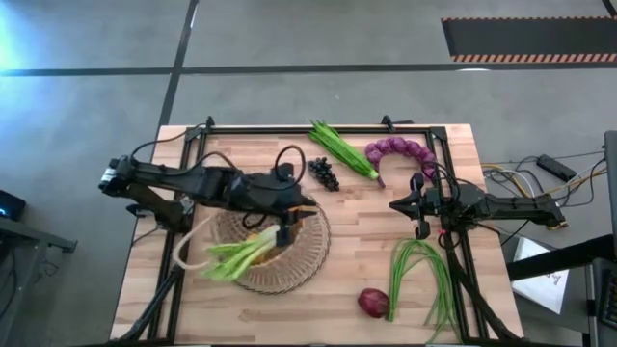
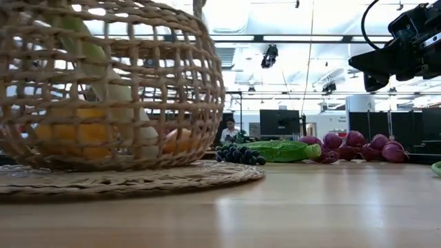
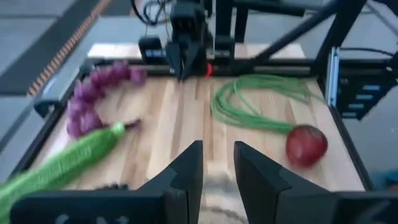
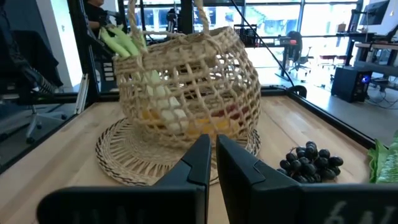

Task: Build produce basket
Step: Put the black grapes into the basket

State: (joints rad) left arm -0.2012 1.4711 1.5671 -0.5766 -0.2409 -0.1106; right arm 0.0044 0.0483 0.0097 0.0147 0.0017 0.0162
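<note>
The tan wicker basket (image 1: 273,253) stands on its round woven mat at the table's near left. It holds the leek (image 1: 231,258), whose green leaves stick out over the rim, and orange peppers (image 2: 65,136). My left gripper (image 1: 301,214) hovers over the basket's far right rim, slightly open and empty; it also shows in the left wrist view (image 3: 217,163). My right gripper (image 1: 410,206) waits shut and empty at mid-right; it also shows in the right wrist view (image 4: 212,158). On the table lie green pods (image 1: 342,149), dark grapes (image 1: 324,173), a purple onion string (image 1: 405,152), green beans (image 1: 424,275) and a red onion (image 1: 373,303).
A black metal frame (image 1: 289,128) runs around the table's edges. Bare wood (image 1: 362,226) lies between the basket and my right gripper. A person (image 2: 229,131) sits far off in the room behind the table.
</note>
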